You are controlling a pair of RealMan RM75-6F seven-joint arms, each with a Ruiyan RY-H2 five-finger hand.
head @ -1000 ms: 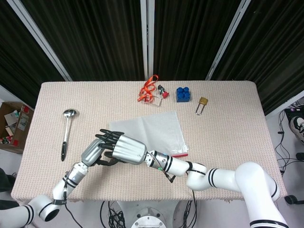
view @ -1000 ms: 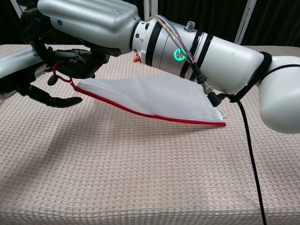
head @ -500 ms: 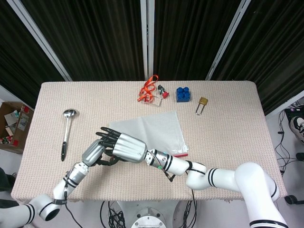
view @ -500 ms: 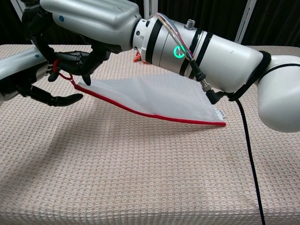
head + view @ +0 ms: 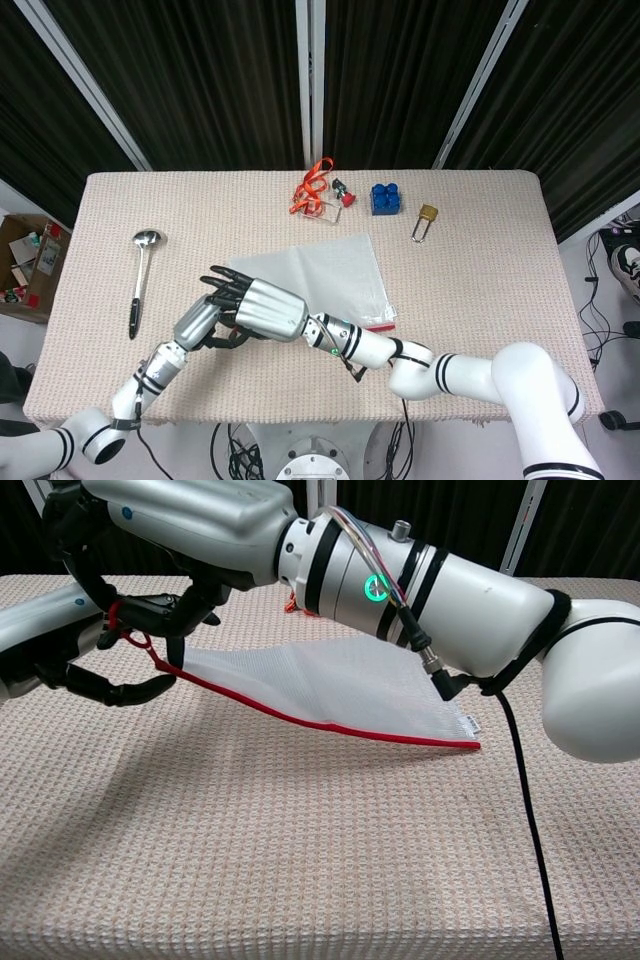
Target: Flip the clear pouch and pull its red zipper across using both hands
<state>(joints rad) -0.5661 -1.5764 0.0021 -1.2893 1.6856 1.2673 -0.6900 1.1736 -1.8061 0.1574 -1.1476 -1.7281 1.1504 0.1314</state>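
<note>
At the near-left part of the table [image 5: 480, 240], both hands meet over the left corner of the pouch [image 5: 325, 275]. The right hand [image 5: 265, 308] reaches across from the right, its dark fingers [image 5: 180, 615] curled down on the pouch's left end, which is lifted clear of the cloth just beneath them; the far right corner lies flat. The red zipper [image 5: 330, 725] runs along the near edge, from the raised corner under the right fingers down to the resting corner. A red pull loop [image 5: 130, 635] sits at the raised end, between the 2 hands. The left hand [image 5: 200, 322] lies just beside and partly beneath the right one, fingers [image 5: 125, 690] curled below the loop; whether they actually pinch it cannot be told. Well beyond the fingers, on the far side, lie a lanyard [image 5: 318, 190], a blue block [image 5: 385, 197] and a padlock [image 5: 425, 220].
</note>
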